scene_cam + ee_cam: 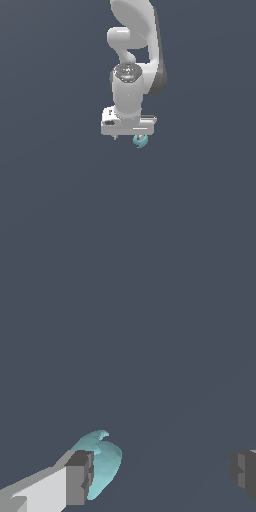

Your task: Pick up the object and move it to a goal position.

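Observation:
The object (140,141) is a tiny light teal curled lump lying on the dark grey floor. It peeks out just below the white hand of my gripper (128,135) in the exterior view. In the wrist view the object (104,461) lies close against the inner side of one finger (80,478), which partly covers it. The other finger (244,472) stands far off across a wide gap. My gripper (162,476) is open, with nothing held between its jaws. I cannot tell whether the near finger touches the lump.
The white and grey arm (131,35) comes down from the top of the exterior view above the hand. Plain dark grey floor (60,190) lies all around. No goal marker shows.

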### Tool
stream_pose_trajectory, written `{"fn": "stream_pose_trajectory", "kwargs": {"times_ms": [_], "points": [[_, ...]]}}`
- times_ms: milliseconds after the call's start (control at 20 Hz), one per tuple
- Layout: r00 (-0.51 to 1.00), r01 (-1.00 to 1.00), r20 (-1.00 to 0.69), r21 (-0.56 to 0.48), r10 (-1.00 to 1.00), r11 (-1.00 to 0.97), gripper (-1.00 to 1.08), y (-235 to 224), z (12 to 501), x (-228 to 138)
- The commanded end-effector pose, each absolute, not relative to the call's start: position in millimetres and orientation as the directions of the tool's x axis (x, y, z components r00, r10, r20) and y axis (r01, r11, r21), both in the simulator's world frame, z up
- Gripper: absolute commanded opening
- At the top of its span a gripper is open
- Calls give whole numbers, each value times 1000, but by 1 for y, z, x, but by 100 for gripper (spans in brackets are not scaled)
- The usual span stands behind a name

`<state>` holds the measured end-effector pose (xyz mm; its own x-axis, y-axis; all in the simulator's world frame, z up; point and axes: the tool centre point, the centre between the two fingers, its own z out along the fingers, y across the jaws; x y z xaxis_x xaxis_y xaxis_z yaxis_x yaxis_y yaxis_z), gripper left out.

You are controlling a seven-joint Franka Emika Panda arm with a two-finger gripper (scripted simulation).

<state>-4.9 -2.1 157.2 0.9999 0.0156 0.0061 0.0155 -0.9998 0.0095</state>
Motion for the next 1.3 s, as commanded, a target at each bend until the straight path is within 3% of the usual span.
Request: {"fn": "stream_pose_trajectory", "kwargs": {"times_ms": [0, 1250], "points": [[1000, 15, 6, 9, 16, -1000, 100, -2, 157, -5], [995, -99, -12, -19, -99, -995, 100, 17, 139, -18]]}}
